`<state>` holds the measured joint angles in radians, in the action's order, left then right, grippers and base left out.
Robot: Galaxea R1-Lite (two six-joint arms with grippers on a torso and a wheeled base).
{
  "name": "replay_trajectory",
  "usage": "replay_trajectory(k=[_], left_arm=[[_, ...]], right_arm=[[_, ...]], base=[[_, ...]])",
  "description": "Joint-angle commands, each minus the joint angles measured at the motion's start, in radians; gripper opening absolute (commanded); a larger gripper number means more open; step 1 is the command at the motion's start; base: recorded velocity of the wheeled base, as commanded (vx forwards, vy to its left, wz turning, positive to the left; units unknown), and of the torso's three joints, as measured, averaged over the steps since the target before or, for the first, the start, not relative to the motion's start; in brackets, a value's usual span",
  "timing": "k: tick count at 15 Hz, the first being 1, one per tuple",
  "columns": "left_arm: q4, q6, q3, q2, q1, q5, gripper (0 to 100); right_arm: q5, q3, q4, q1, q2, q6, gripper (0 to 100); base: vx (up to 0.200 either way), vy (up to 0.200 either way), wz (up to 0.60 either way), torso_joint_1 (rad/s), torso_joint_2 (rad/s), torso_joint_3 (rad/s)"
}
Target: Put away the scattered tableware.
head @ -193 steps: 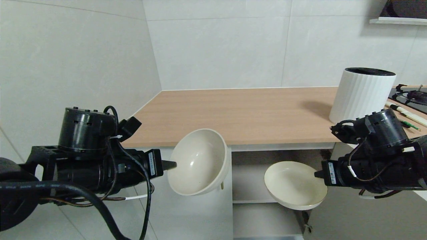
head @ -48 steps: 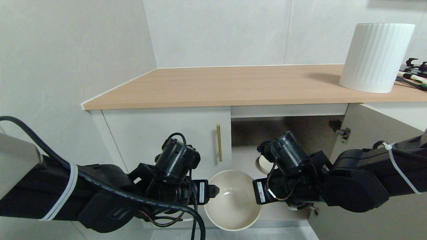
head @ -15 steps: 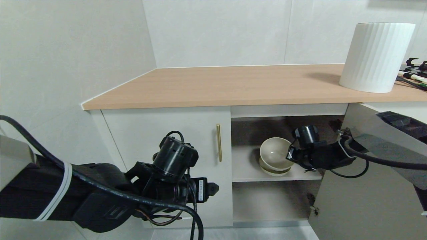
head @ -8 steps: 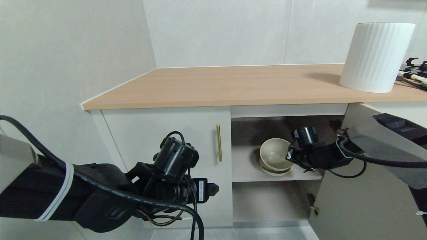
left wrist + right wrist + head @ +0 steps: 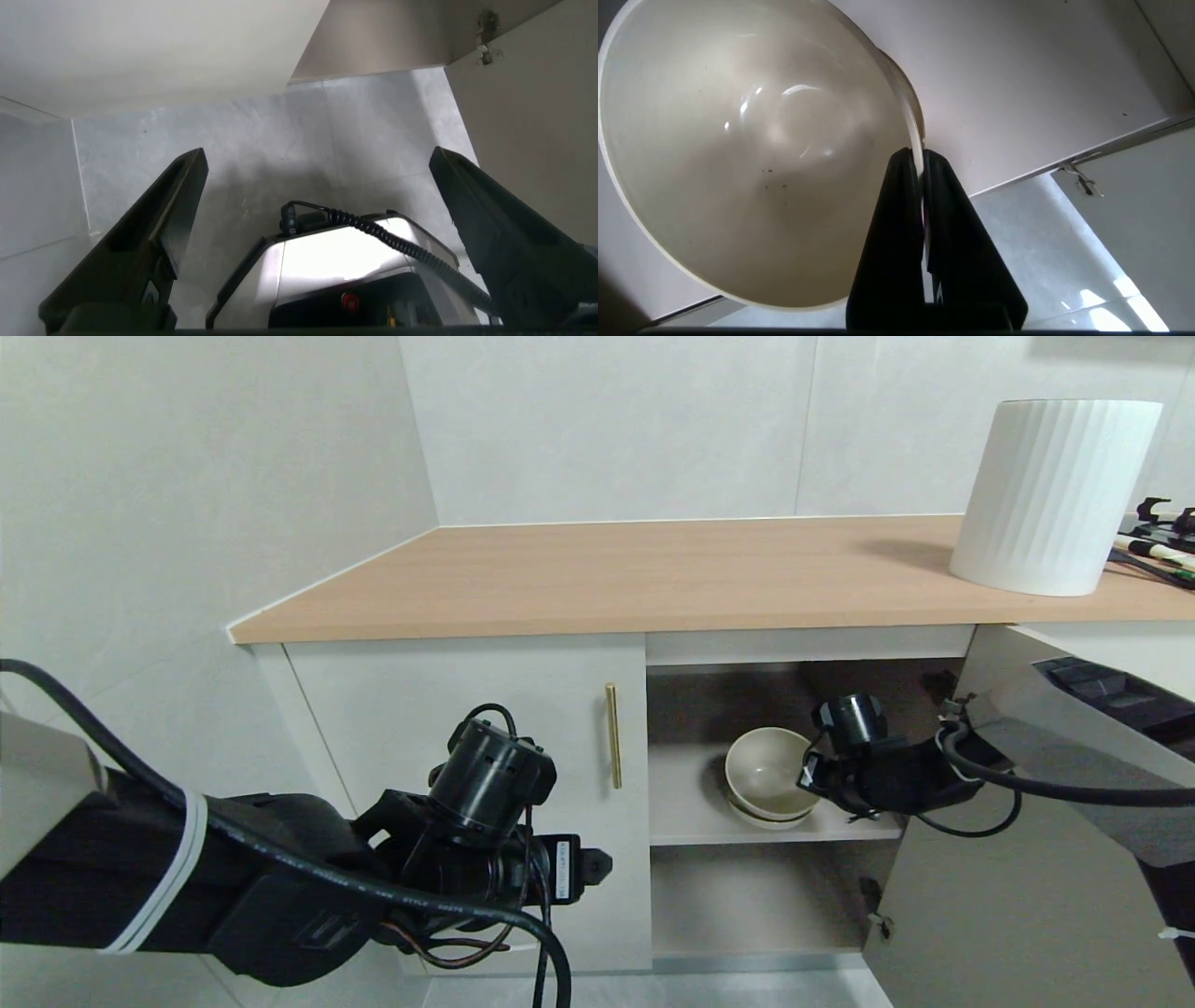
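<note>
A cream bowl [image 5: 766, 773] rests tilted on a cream plate [image 5: 771, 818] on the upper shelf [image 5: 686, 807] of the open cabinet. My right gripper [image 5: 808, 780] is inside the cabinet, shut on the bowl's right rim. In the right wrist view the black fingers [image 5: 901, 219] pinch the rim of the bowl [image 5: 757, 140]. My left gripper [image 5: 603, 868] hangs low in front of the closed cabinet door. In the left wrist view the left gripper [image 5: 318, 159] is open with nothing between its fingers [image 5: 163, 233].
A closed white door with a brass handle [image 5: 611, 735] is left of the opening, and the open door [image 5: 1027, 887] swings out at the right. A white ribbed container [image 5: 1055, 495] stands on the wooden counter [image 5: 607, 574], with utensils [image 5: 1158, 553] beyond it. A lower compartment [image 5: 756, 896] lies beneath the shelf.
The bowl passed from my left gripper to my right, which carried it into the cabinet onto the plate. Over the last second the bowl sank slightly. The left arm moved down earlier.
</note>
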<state>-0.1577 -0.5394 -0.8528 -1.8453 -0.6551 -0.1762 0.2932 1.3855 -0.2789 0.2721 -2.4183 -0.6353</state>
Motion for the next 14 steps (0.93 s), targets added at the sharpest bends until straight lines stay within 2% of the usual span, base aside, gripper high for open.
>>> replay_trajectory(k=[1,7,8,14], left_arm=[[0.0,-0.001,0.0,-0.002,0.0,0.0,100],[0.0,-0.001,0.0,-0.002,0.0,0.0,100],[0.0,-0.001,0.0,0.0,0.0,0.0,100],[0.0,-0.001,0.0,0.0,0.0,0.0,100]], right_arm=[[0.0,0.0,0.0,0.001,-0.001,0.0,0],[-0.002,0.0,0.001,0.002,-0.001,0.008,0],[-0.002,0.0,0.0,0.002,-0.001,0.008,100],[-0.005,-0.005,0.001,0.009,-0.001,0.008,100]], base=[[0.0,0.0,0.0,0.0,0.0,0.0],[0.0,0.0,0.0,0.0,0.0,0.0],[0.0,0.0,0.0,0.0,0.0,0.0],[0.0,0.0,0.0,0.0,0.0,0.0]])
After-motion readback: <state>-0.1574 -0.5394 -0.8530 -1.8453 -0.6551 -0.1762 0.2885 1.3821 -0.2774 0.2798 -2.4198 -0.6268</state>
